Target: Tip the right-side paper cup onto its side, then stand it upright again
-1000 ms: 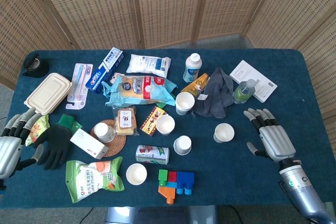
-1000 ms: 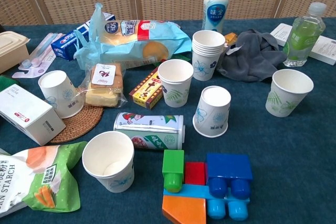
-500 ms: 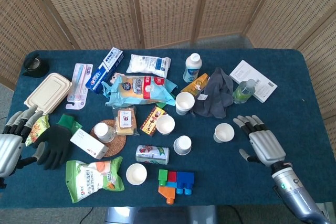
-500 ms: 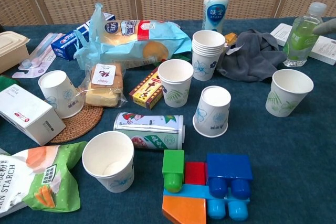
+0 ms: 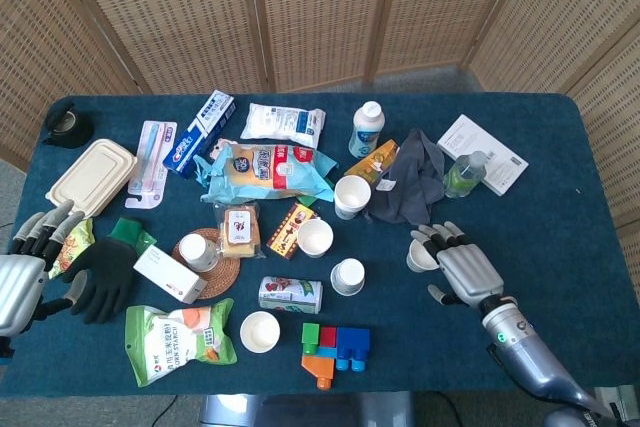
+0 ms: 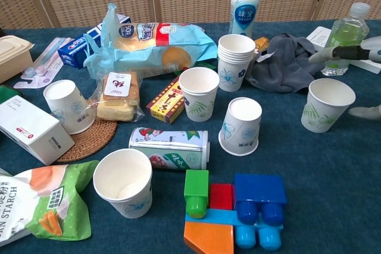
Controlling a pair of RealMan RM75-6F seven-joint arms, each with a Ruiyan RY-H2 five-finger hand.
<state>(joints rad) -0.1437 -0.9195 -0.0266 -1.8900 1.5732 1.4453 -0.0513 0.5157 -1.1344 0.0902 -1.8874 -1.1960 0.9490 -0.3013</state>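
Left hand (image 5: 22,282): hovers over the surface's 8 o'clock edge, fingers apart and holding nothing; it sits well away from the cups, so I judge it is parked out of the way.
Black glove (image 5: 100,272): lies flat just beside that hand, at its 3 o'clock.
Upside-down cup (image 6: 241,126): stands mouth down near the middle, well apart from the target.
Right-side paper cup (image 6: 327,104): upright, mouth up, on the blue surface (image 5: 570,147) at about 6 o'clock of the grey cloth (image 6: 284,60); not tipped.
Right hand (image 5: 458,267): at the cup's 4 o'clock, fingers (image 5: 432,237) spread and empty, tips reaching past the rim; whether they touch cannot be told. The placement suggests a grasp of the cup.
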